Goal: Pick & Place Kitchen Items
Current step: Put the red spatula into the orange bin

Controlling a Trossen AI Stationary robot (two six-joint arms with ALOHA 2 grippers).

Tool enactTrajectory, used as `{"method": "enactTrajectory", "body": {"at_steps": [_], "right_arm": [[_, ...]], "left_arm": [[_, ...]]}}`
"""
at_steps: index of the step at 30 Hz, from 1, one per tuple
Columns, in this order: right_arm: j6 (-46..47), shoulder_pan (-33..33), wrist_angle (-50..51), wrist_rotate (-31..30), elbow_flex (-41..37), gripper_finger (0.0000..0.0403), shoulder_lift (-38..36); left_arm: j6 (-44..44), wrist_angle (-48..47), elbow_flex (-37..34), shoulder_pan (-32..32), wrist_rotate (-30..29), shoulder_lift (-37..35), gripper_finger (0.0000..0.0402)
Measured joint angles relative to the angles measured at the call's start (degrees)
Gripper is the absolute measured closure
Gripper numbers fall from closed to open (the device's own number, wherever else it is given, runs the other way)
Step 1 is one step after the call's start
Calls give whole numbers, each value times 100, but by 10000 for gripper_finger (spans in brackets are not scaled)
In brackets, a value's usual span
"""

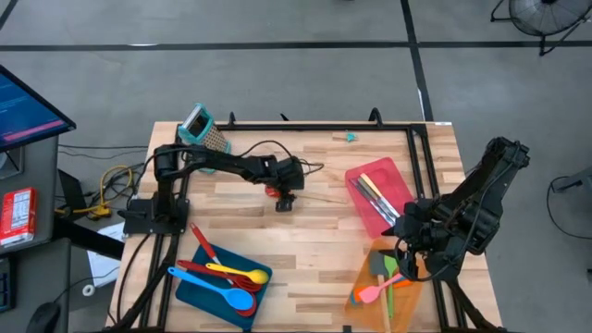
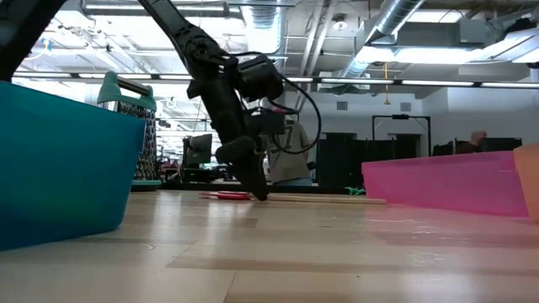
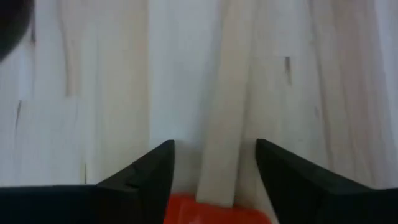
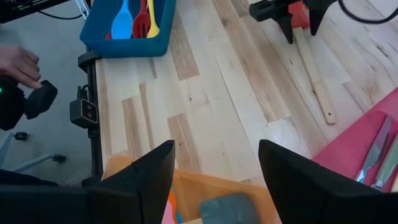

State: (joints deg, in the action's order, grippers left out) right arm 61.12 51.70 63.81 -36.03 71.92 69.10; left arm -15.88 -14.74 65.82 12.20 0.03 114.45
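Note:
A spatula with a red head [image 1: 272,191] and a pale wooden handle [image 4: 314,81] lies flat on the table's middle. My left gripper [image 3: 214,143] is open and points down over it. Its fingers stand on either side of the handle [image 3: 221,155], right beside the red head [image 3: 217,211], with a gap showing on each side. In the low view the left gripper [image 2: 253,189] reaches down to the tabletop. My right gripper [image 4: 216,146] is open and hovers above the orange tray [image 1: 370,301] at the table's near right. It holds nothing.
A blue tray [image 1: 199,287] near left holds red, yellow and blue spoons. A red tray [image 1: 365,176] at right holds metal utensils. The orange tray holds a pink spatula [image 1: 375,291] and others. A grater [image 1: 205,129] stands at the far left edge. A person's hand [image 4: 18,65] is beyond the table.

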Motion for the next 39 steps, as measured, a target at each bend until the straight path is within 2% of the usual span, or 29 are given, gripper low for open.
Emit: {"method": "enactTrajectory", "body": {"at_steps": [6, 10, 12, 15, 19, 23, 29, 34, 39], "right_arm": [[29, -14, 11, 0, 0, 175, 0], [0, -22, 21, -1, 0, 175, 0], [2, -58, 17, 0, 0, 175, 0], [31, -90, 2, -2, 0, 175, 0], [44, -87, -4, -2, 0, 175, 0], [87, -87, -15, -2, 0, 175, 0], [58, -87, -7, -229, 0, 175, 2], [22, -87, 2, -447, 0, 175, 2], [-4, -85, 2, -452, 0, 175, 2]], "left_arm": [[-44, -133, 16, -351, -567, 103, 267], [7, -165, 0, -336, -555, 55, 351], [300, -161, 0, -263, -499, 25, 379], [650, -146, 0, -194, -205, 10, 378], [864, -151, -13, -235, -269, -116, 371], [919, -389, -49, -317, -242, -428, 389], [921, -672, -61, -402, -167, -860, 400], [907, -895, -61, -482, -205, -960, 401], [574, -807, -56, -515, 45, -963, 396]]}}
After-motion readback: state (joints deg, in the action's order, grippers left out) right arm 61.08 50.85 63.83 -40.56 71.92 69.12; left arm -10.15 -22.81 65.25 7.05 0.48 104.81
